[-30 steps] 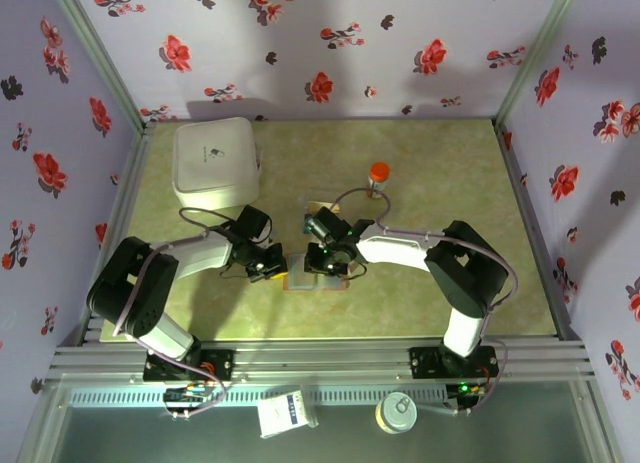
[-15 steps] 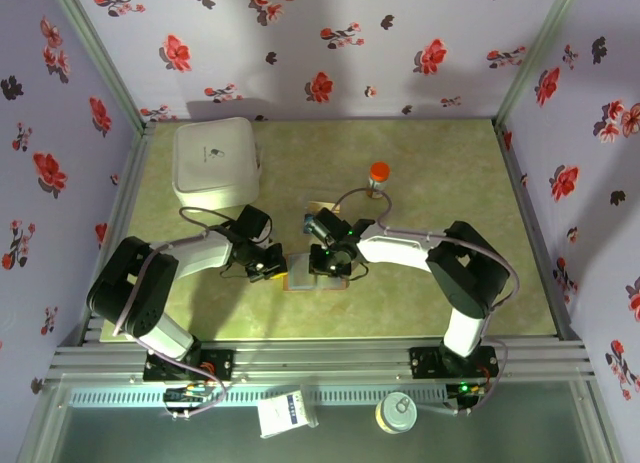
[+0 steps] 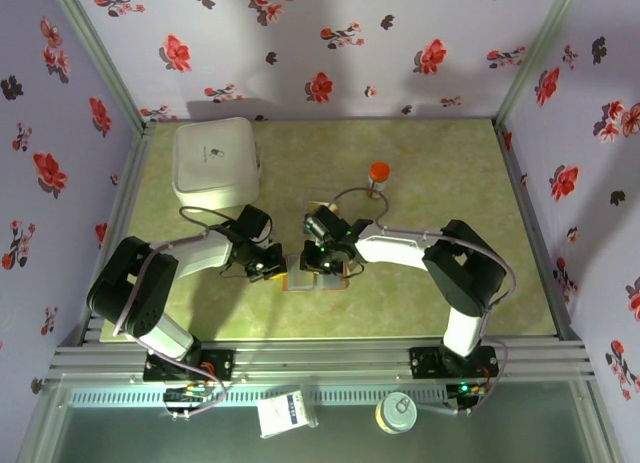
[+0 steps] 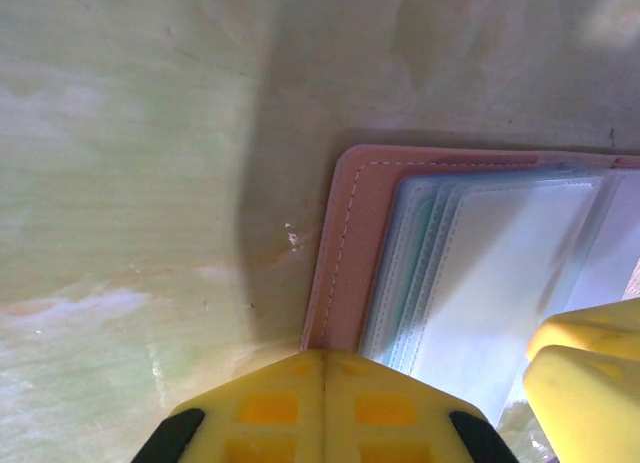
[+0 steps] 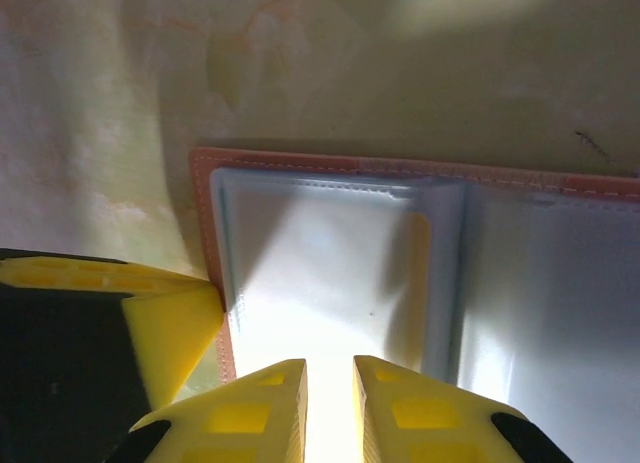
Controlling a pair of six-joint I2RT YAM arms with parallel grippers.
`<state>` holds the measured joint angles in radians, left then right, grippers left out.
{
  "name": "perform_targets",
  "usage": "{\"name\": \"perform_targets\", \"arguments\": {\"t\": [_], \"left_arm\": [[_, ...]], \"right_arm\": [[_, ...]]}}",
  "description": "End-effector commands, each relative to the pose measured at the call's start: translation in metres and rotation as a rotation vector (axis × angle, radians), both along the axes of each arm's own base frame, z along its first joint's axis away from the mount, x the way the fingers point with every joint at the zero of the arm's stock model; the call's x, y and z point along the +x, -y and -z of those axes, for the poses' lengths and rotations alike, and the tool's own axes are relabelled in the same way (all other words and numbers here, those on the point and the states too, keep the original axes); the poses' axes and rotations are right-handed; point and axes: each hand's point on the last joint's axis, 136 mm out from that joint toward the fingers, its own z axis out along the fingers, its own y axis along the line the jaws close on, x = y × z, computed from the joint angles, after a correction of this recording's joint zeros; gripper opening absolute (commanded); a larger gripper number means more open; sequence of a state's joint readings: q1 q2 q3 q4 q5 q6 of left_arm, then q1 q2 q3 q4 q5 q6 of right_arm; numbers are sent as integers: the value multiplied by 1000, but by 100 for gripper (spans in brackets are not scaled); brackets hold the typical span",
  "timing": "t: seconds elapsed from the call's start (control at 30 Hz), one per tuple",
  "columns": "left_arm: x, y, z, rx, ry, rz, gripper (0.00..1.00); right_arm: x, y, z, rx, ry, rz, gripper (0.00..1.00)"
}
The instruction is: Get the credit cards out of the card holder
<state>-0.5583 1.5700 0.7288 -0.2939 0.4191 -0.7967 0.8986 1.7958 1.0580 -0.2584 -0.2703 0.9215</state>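
Card holder [image 3: 316, 279] is lying open on the bench [image 3: 450, 183]. Left gripper [image 4: 325, 378] jaws are sitting closed at its brown edge. Right gripper [image 5: 330, 388] jaws are standing slightly apart over its pale inside; whether they are gripping anything cannot be told.

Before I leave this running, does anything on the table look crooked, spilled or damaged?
Nothing stands out. The card holder lies open and flat, stitching intact, with a yellow card edge showing in its pocket. The left gripper, jaws shut, is at its edge.
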Motion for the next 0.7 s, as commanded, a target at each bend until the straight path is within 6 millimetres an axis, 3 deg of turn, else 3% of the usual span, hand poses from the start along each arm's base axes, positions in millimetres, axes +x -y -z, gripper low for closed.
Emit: {"name": "perform_targets", "arguments": {"t": [0.0,0.33,0.67], "left_arm": [[-7,-7,7,56,-26,25,0],[-7,-7,8,58,-29,24,0],[-1,-5,-6,42,11,16,0]], "right_arm": [[-1,3,6,-38,-11,2,19],[2,24,5,-112,23,19,19],[2,25,6,-82,18,32,19]]}}
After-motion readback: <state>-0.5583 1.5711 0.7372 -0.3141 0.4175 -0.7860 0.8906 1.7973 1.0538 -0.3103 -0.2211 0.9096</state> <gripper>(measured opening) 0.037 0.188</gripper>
